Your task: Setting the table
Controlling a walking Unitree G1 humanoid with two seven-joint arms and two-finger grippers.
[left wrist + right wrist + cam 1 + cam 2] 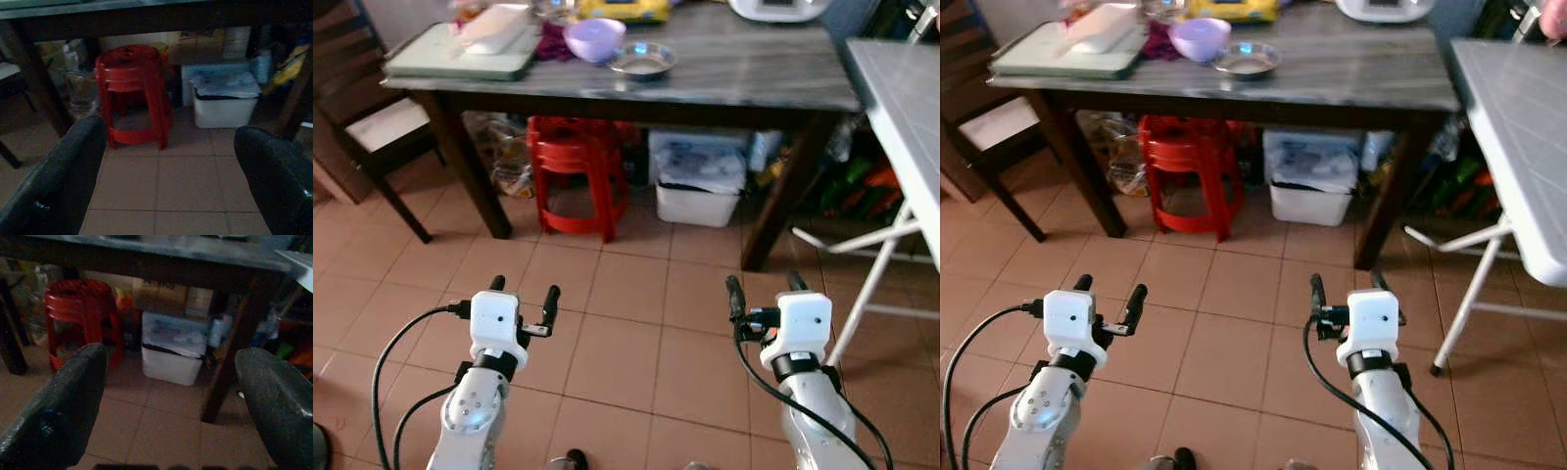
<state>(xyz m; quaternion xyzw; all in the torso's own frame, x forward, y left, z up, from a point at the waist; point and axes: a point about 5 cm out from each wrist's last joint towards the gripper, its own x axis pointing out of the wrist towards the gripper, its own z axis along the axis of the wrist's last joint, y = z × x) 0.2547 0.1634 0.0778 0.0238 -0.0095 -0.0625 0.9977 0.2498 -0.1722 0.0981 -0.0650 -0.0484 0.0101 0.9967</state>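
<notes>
Standing off from the dark wooden bench (744, 73), both claws hover open and empty over the tiled floor — left claw (524, 296), right claw (766, 291). The lilac plastic bowl (594, 38) and shallow steel dish (642, 61) sit ahead, close together — slightly nearer the left arm.

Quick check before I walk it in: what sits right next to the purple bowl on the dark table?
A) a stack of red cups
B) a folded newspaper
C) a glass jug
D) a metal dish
D: a shallow metal dish sits on the dark table just to the robot's right of the purple bowl, the two close together.
</notes>
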